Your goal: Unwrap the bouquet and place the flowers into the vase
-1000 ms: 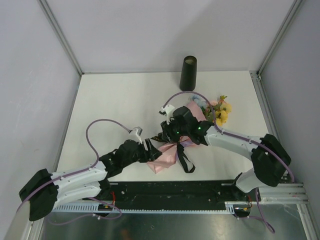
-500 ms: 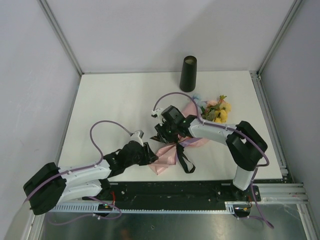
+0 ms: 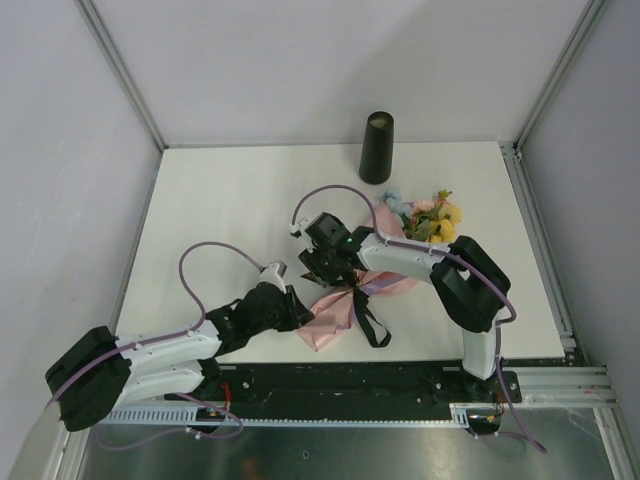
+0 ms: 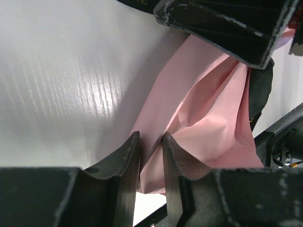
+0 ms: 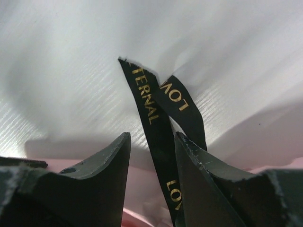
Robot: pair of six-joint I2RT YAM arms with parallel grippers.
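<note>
The bouquet lies on the white table with its flowers [image 3: 432, 220] at the right and its pink paper [image 3: 338, 308] cone pointing to the near left. A black ribbon [image 3: 368, 320] with gold letters is tied round it. My left gripper [image 3: 303, 312] [image 4: 151, 137] pinches a fold of the pink paper [image 4: 208, 104] at the cone's tip. My right gripper [image 3: 312, 268] [image 5: 152, 135] hovers low at the cone's far side, open, with a ribbon [image 5: 147, 99] tail running between its fingers and resting against the right one. The black vase [image 3: 377, 147] stands upright at the back.
Grey walls with metal posts close in the table [image 3: 230, 200] on three sides. The black rail [image 3: 340, 380] carrying the arm bases runs along the near edge. Part of the right gripper [image 4: 222, 19] shows at the top of the left wrist view.
My left jaws have narrowed onto the pink paper. The right gripper has come down to the ribbon tails, and its jaws have widened a little.
</note>
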